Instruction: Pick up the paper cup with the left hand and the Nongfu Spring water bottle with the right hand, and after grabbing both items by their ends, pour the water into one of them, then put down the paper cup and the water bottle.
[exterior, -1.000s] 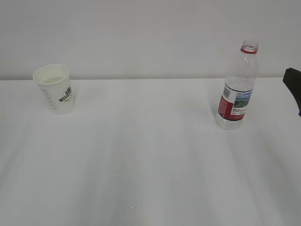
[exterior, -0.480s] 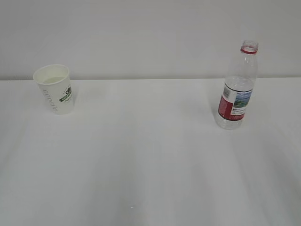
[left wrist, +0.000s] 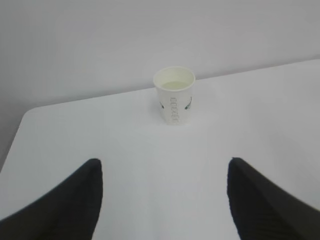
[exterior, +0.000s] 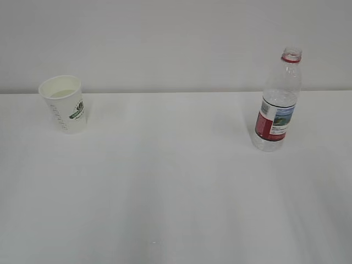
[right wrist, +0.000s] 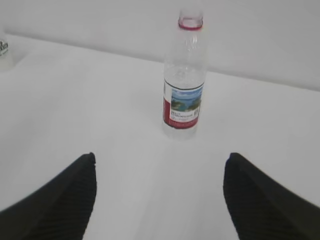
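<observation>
The white paper cup [exterior: 64, 104] with a green logo stands upright at the far left of the table, with pale liquid inside. The Nongfu Spring water bottle [exterior: 278, 102], uncapped with a red neck ring, stands upright at the right. In the left wrist view the cup [left wrist: 174, 96] stands well ahead of my left gripper [left wrist: 164, 162], which is open and holds nothing. In the right wrist view the bottle [right wrist: 184, 80] stands ahead of my right gripper [right wrist: 158, 157], also open and bare. Neither arm shows in the exterior view.
The white table [exterior: 165, 181] runs back to a plain pale wall. Its left edge and rounded corner [left wrist: 25, 117] show in the left wrist view. The cup's side [right wrist: 4, 52] peeks in at the right wrist view's left edge.
A black part of the right arm, at the exterior view's right edge a second ago, has left the view. Cup and bottle have not moved.
</observation>
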Action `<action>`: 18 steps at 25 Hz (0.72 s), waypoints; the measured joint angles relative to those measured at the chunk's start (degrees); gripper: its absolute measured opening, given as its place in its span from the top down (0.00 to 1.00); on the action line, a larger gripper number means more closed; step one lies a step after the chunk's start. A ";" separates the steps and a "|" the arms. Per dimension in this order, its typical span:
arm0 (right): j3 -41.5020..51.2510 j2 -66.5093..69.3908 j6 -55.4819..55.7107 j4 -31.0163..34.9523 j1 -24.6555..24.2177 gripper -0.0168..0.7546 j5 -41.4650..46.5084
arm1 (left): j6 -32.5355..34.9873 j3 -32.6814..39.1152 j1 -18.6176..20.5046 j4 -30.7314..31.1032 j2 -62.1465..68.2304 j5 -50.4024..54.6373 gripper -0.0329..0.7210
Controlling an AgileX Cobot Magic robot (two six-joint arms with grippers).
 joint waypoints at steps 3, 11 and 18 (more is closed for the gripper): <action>-1.95 -0.63 3.31 -2.77 0.00 0.21 6.56 | 2.01 -0.11 0.00 -2.05 -1.91 3.45 0.20; -7.83 -5.34 7.61 -9.55 0.00 0.21 24.26 | 4.46 -0.11 0.00 -5.91 -2.95 10.64 0.20; -7.93 -11.66 8.32 -10.56 0.00 0.21 33.95 | 4.58 -0.11 0.00 -8.22 -2.95 14.77 0.23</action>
